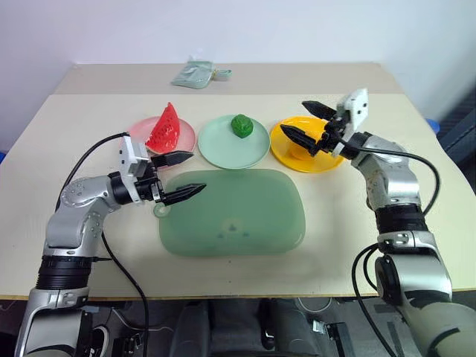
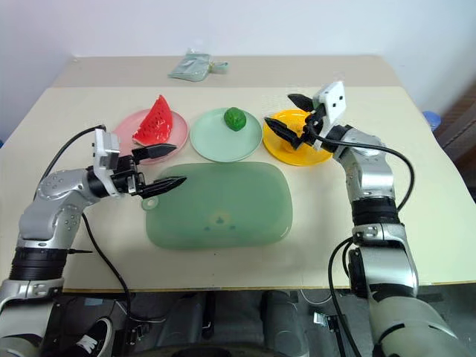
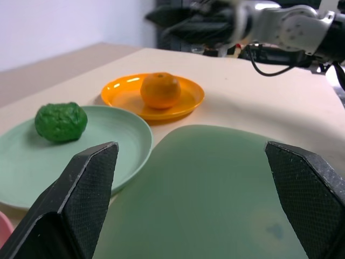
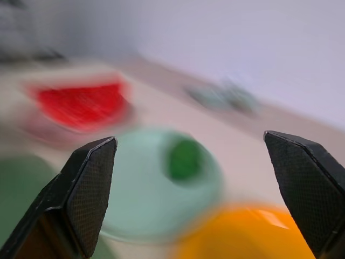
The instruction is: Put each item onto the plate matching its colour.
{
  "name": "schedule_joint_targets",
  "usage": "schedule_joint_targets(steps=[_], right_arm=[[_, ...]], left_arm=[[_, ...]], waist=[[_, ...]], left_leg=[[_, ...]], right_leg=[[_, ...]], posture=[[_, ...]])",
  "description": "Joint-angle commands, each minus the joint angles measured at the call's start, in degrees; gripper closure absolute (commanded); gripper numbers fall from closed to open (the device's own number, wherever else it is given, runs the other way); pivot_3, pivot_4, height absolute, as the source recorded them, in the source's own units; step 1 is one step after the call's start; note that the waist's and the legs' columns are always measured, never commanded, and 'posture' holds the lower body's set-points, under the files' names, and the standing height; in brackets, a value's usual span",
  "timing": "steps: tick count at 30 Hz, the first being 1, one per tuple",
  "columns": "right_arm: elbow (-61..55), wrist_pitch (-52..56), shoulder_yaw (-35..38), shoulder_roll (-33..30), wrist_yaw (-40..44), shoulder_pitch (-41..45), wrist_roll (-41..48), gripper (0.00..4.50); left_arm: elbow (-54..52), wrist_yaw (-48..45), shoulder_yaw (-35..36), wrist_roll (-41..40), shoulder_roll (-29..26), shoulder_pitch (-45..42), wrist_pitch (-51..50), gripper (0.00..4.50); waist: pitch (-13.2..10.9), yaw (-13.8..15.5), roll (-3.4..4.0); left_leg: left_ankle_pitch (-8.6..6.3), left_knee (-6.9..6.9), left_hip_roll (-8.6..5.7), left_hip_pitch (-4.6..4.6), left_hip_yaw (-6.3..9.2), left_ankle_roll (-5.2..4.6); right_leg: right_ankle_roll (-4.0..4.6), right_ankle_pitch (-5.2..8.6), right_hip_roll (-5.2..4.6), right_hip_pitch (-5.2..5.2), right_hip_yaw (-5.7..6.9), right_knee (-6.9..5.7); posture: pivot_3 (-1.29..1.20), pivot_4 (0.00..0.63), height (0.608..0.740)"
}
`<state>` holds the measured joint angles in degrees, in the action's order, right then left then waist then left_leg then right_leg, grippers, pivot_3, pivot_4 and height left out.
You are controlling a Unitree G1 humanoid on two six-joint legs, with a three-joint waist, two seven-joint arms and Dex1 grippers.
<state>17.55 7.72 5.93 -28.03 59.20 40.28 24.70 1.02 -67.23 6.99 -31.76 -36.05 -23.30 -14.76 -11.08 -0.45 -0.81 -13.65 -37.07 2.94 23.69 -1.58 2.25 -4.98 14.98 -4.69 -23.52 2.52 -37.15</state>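
The red watermelon wedge (image 1: 163,128) stands on the pink plate (image 1: 187,135) at the left of the row. In the middle, the dark green bumpy lump (image 1: 240,125) rests on the mint green plate (image 1: 223,151). The round orange (image 3: 160,90) sits on the yellow-orange plate (image 1: 297,160) at the right. My right gripper (image 1: 294,117) hovers open above that plate, empty, pointing left. My left gripper (image 1: 195,172) is open and empty, near the pink plate, its fingers over the far-left corner of the green board.
A large translucent green board (image 1: 245,216) lies in front of the plates in the table's middle. A small pale green packet (image 1: 197,74) lies at the far edge. Black cables hang from both arms. The table edge runs close in front.
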Motion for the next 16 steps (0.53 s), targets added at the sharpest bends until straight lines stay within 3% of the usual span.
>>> schedule_joint_targets(steps=[1,3,6,16], right_arm=[[-16.3,4.0,-0.2,-2.9,7.9,-8.2,8.0,0.03],[-22.4,8.8,-1.8,-6.5,12.2,-13.8,10.4,0.03],[-23.7,7.2,-3.3,-8.5,13.9,-17.7,8.1,0.03],[-22.8,4.1,-3.3,-8.7,11.5,-19.6,4.6,0.03]], left_arm=[[-0.9,-3.0,2.0,-1.7,-2.5,-0.4,0.0,0.0],[-0.7,-5.4,1.9,-1.4,-4.5,0.2,0.0,0.0],[-0.2,-7.9,2.4,-2.2,-6.0,1.0,0.2,0.0],[0.3,-8.9,2.8,-2.2,-6.3,3.5,0.7,0.0]], waist=[[0.0,0.1,0.0],[0.0,-0.1,0.01],[0.0,-0.3,0.0],[0.0,0.0,0.0]], left_leg=[[0.0,0.0,0.0,0.0,0.0,0.0],[0.0,0.01,0.0,-0.01,0.0,0.0],[0.0,0.01,0.0,-0.05,-0.01,0.0],[0.0,0.01,0.0,-0.11,-0.04,0.0]], right_leg=[[0.0,0.0,0.0,0.0,0.0,0.01],[0.0,0.0,0.0,0.0,0.0,0.01],[0.01,0.01,0.0,0.01,0.0,0.0],[0.01,0.02,0.0,0.06,-0.03,0.05]], posture=[[0.0,0.15,0.74],[0.0,0.15,0.74],[0.0,0.15,0.74],[0.0,0.15,0.74]])
